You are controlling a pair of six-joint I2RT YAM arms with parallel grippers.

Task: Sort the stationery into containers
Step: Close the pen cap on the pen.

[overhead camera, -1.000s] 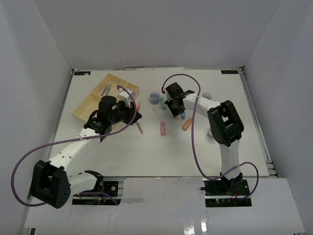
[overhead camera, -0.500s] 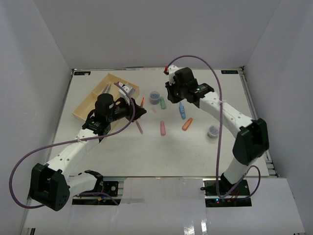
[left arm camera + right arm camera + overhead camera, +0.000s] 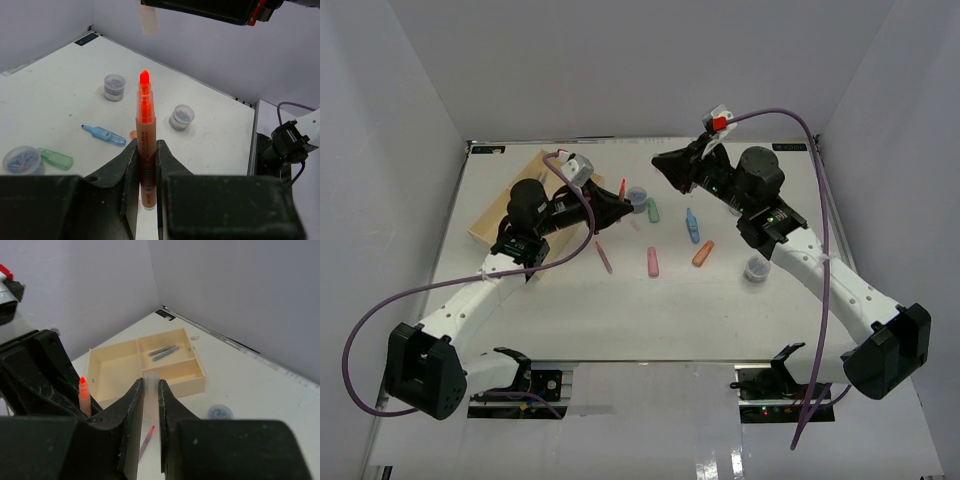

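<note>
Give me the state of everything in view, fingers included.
Left fingers: shut on the orange marker.
Orange marker: uncapped, tip exposed.
Right fingers: shut on the cap.
Cap: off the marker, held clear of it.
Tray: two pens in one compartment.
Jars: upright on the table.
Loose markers: lying flat on the table.
</note>
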